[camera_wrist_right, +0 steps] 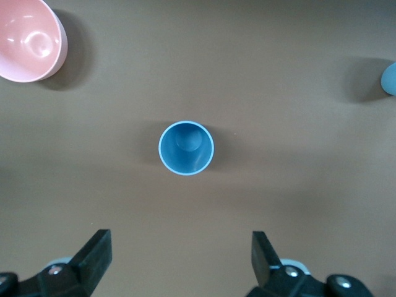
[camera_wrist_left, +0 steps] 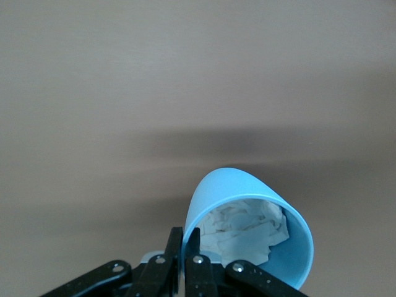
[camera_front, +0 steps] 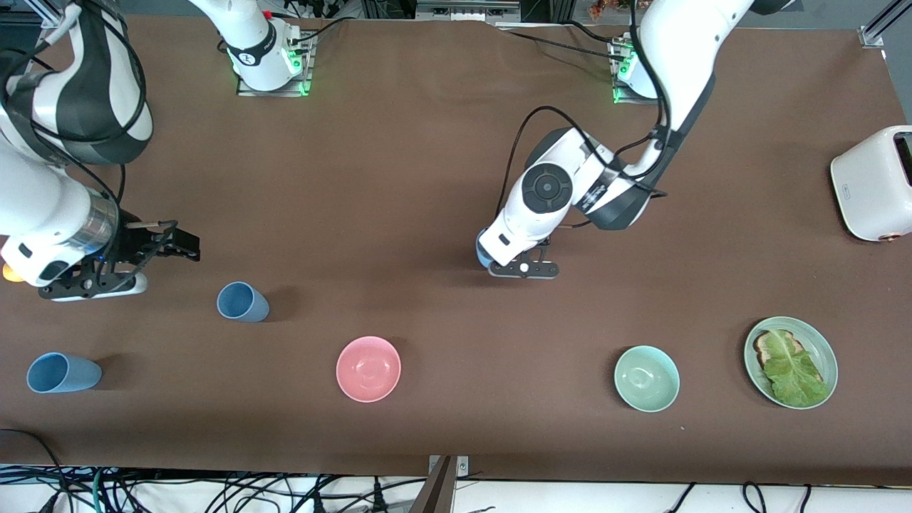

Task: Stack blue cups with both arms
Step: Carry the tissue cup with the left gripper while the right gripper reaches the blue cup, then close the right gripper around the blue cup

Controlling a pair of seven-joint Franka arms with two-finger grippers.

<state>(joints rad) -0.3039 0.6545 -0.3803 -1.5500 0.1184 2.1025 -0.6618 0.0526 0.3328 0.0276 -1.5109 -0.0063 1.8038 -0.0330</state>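
Note:
My left gripper (camera_wrist_left: 184,234) is shut on the rim of a light blue cup (camera_wrist_left: 247,229) with crumpled white paper inside, one finger inside and one outside. In the front view this cup (camera_front: 482,249) shows only as a sliver under the left wrist, over the middle of the table. A darker blue cup (camera_front: 243,302) stands upright and empty toward the right arm's end. My right gripper (camera_front: 174,242) is open and empty, still high above that cup, which lies ahead of it in the right wrist view (camera_wrist_right: 185,148), (camera_wrist_right: 179,241). A third blue cup (camera_front: 63,373) sits near the table's end, nearer the camera.
A pink bowl (camera_front: 368,368) and a mint-green bowl (camera_front: 646,378) sit near the front edge. A green plate (camera_front: 823,349) holds toast and lettuce. A white toaster (camera_front: 873,182) stands at the left arm's end.

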